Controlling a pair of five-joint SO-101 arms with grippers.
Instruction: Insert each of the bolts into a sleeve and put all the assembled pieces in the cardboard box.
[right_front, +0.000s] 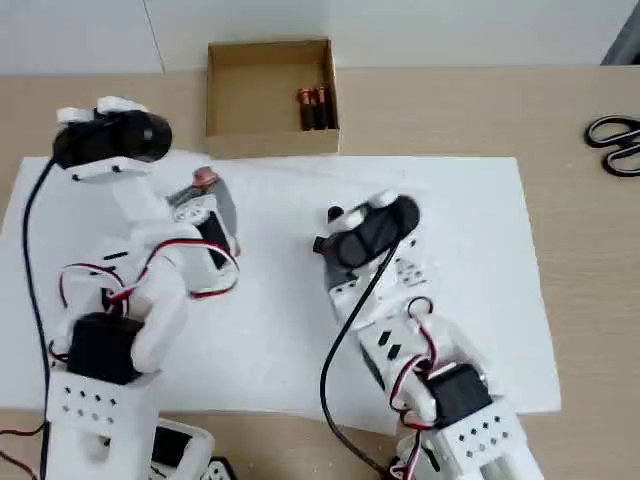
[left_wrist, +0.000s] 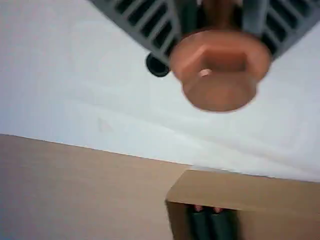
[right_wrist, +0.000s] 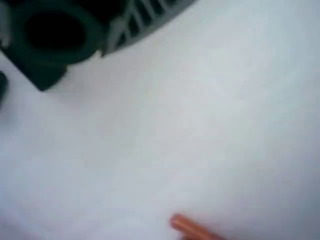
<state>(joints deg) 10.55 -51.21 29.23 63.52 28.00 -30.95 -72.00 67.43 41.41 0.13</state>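
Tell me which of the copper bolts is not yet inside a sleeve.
The bolt gripped by the left gripper: it is bare copper. Two others sit in black sleeves inside the cardboard box, and more bare bolts lie on the white sheet.

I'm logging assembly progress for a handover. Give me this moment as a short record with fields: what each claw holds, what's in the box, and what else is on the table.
left claw: shut on a copper bolt, over the white sheet
right claw: shut on a black sleeve, hollow end showing
assembly: bolt and sleeve apart, not yet joined
cardboard box: two assembled pieces side by side, near the wall at the high view's top
other: bare bolts on the white sheet; scissors on the bare table, off the sheet
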